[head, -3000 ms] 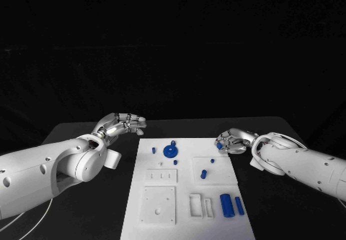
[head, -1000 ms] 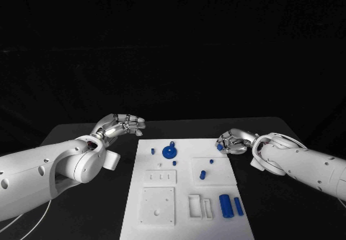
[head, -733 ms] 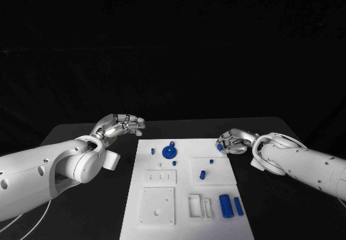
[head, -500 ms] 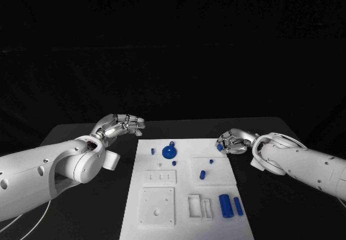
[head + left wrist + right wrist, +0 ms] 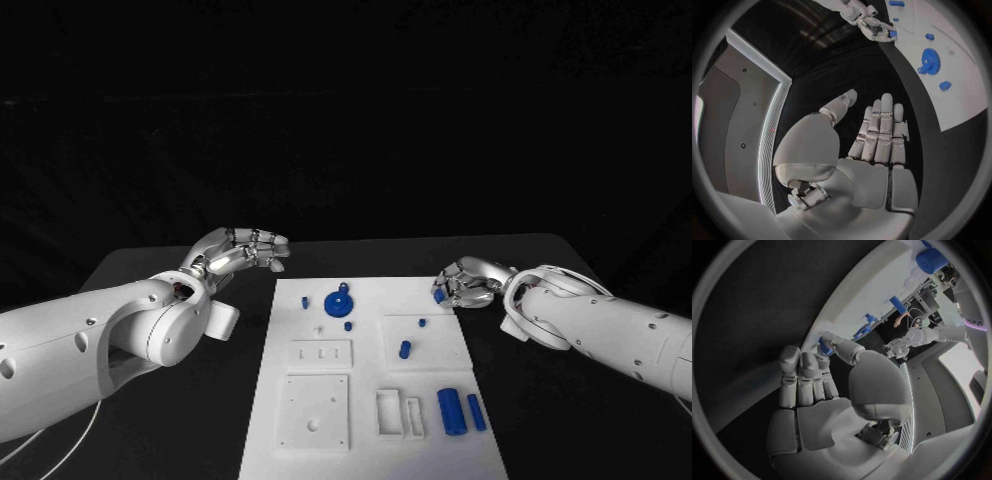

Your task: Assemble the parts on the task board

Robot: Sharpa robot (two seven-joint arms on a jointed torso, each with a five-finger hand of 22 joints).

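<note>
The white task board lies in the middle of the table. On it are a blue gear-like disc, a few small blue pegs and two blue cylinders near its front right corner. My right hand hovers at the board's far right edge and pinches a small blue part between thumb and finger; the right wrist view shows that part at the fingertips. My left hand is off the board's far left corner, above the table. In the left wrist view its fingers are apart and hold nothing.
Raised white blocks with holes and slots stand on the near half of the board. The black table runs on either side of the board. My thick white left forearm hangs over the table's left part.
</note>
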